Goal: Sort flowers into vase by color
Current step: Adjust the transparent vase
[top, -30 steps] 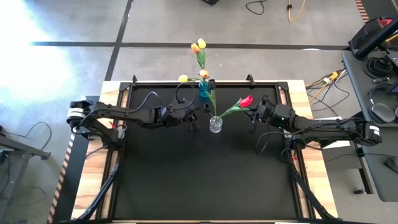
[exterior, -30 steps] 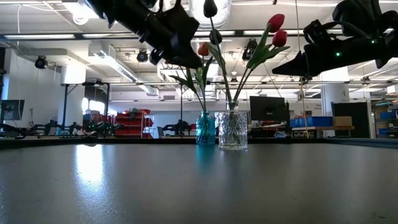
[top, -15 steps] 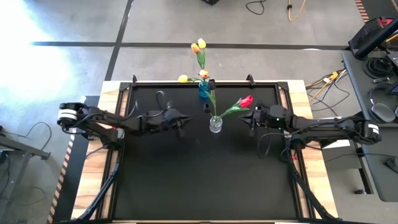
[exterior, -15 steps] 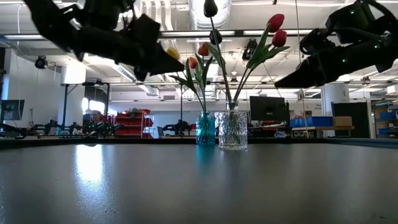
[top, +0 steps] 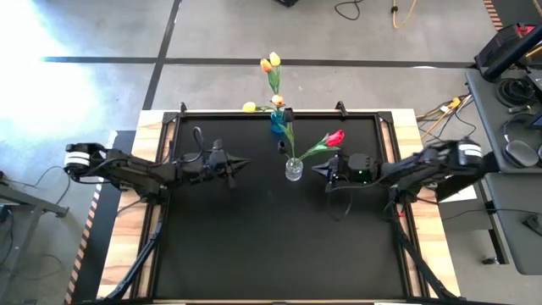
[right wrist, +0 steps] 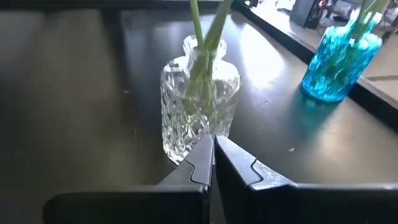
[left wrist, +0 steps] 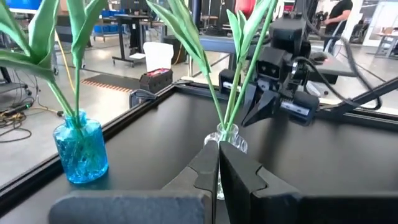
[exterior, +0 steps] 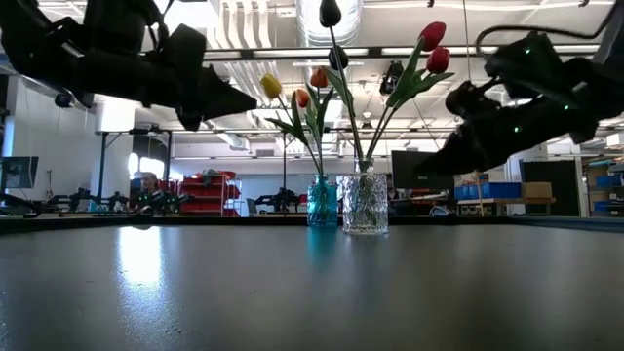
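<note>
Right end effector (right wrist: 212, 151) closed; flowers' (right wrist: 208, 25) heads cropped.

The left arm reached in level above the table, its left gripper (top: 241, 162) pointing at the clear glass vase (top: 293, 169) from well to that vase's left, fingers (left wrist: 205, 163) pressed together and empty. The right arm came in from the opposite side, elbow seemingly raised. The right gripper (top: 319, 168) hung just beside the same vase, its fingers (right wrist: 198, 160) likewise closed on nothing.
</note>
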### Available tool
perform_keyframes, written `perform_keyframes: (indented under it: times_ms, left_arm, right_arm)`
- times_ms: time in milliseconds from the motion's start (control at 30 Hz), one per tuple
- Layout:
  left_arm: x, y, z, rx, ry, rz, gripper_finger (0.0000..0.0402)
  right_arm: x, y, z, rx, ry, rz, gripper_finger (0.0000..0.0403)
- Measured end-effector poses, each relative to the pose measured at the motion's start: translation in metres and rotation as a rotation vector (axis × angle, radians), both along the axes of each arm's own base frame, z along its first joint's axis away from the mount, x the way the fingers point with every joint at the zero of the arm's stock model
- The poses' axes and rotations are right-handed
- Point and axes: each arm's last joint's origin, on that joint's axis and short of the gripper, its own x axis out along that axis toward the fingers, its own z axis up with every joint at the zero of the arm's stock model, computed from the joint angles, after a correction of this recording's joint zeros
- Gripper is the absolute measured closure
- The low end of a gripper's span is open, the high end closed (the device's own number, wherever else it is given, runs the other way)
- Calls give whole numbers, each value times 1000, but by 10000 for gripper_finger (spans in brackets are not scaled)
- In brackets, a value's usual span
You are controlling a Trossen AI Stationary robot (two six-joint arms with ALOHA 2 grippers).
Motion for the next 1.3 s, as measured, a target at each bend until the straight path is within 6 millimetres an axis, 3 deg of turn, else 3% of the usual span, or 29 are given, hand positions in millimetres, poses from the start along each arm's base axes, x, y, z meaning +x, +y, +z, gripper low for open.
perform_keyframes:
  times_ms: [467,1033,1300]
  left_arm:
    - [-10,0,-13,-15,11,4,402]
    - [-7,0,-21,-31,46,9,402]
    - [-7,0,-21,-31,40,7,402]
  right_arm:
    - [42,-10,-43,49,57,-45,394]
    - [78,-16,-53,57,54,-6,394]
    - [84,-16,-45,21,31,39,394]
